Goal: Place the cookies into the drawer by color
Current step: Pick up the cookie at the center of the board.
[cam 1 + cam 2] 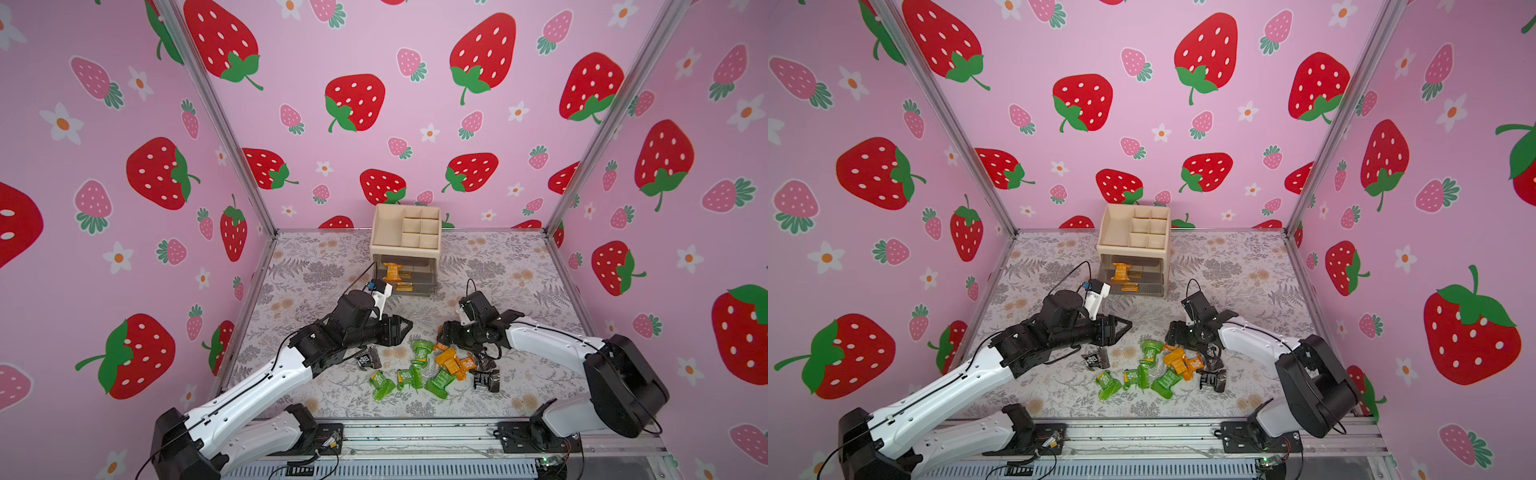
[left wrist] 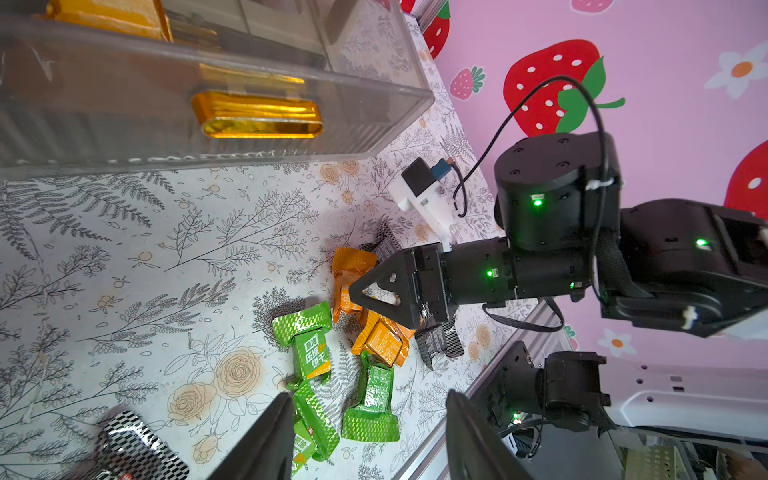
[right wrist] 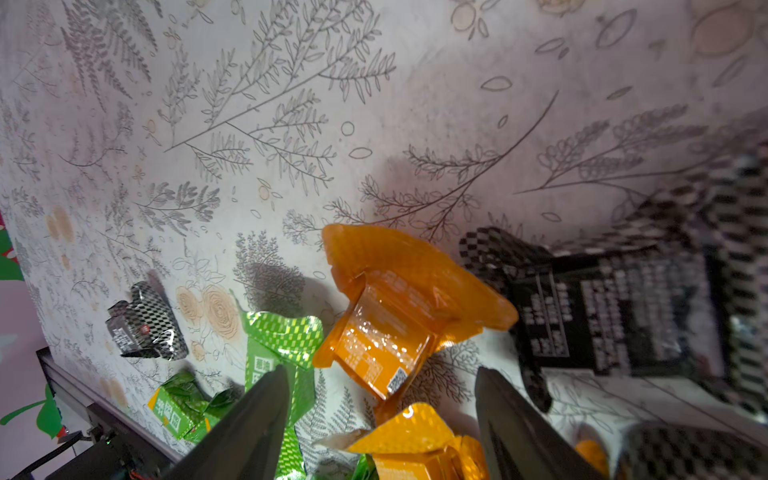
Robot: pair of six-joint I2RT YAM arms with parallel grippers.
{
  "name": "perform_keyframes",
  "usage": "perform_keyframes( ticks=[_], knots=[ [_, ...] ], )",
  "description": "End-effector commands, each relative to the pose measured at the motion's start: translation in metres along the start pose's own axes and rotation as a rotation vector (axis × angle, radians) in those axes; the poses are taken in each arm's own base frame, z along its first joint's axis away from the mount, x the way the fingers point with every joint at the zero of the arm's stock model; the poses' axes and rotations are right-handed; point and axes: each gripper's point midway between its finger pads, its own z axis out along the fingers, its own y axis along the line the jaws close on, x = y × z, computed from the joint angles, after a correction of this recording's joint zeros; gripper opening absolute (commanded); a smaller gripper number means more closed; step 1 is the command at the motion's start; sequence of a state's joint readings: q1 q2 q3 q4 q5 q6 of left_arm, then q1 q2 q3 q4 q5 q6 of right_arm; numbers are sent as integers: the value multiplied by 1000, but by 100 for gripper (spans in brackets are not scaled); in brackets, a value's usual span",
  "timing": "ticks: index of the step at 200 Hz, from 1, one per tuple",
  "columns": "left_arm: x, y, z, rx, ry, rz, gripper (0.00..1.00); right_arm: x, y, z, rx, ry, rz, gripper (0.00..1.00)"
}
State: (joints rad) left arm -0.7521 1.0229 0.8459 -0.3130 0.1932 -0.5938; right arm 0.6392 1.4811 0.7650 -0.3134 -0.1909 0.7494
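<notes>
Organizer: beige unit point(image 1: 405, 249) at the back of the counter point(image 1: 311, 266), right up against the strawberry wall point(image 1: 415, 124), divided tray on top.
Drawer: one smoky see-through drawer point(image 1: 419, 282) pulled out toward the arms. Can't tell which level from here. Shiny gold handle point(image 2: 257, 116) on the front in the left wrist view.
Sorted so far: one orange cookie point(image 1: 392, 272) lying inside that open drawer.
Loose pile: mixed heap on the counter nearer the front, between the two arms. Green cookies point(image 1: 422, 351) mostly on the near side, loose orange ones point(image 1: 446, 359) in the middle, black checkered ones point(image 1: 486, 380) on the right edge.
Stray black packet point(image 1: 368, 358): off by itself on the left of the heap, just beside the left arm.
Left claw point(image 1: 409, 325): fingers apart, gripping nothing, hanging by the left side of the heap and pointing at the other arm.
Right claw point(image 3: 382, 372): also spread apart and gripping nothing, low over the loose orange ones, one of them lying just past the tips.
</notes>
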Motion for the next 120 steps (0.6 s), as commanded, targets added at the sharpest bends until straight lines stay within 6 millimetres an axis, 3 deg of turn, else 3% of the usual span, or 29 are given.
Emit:
perform_keyframes(
  ticks=[1,53,80,120],
  knots=[
    [-7,-4,-6,14,-44,9,62,-8,11,5,-22,-9,5,77],
    [-1,6,-2,-19,-39,10,62,-18,27,21,-11,-4,-50,76],
    [4,12,2,-41,-23,7,62,-19,17,29,78,-2,-67,73],
    [12,18,3,-45,-18,-2,63,-8,10,17,180,-14,-126,69]
  ],
)
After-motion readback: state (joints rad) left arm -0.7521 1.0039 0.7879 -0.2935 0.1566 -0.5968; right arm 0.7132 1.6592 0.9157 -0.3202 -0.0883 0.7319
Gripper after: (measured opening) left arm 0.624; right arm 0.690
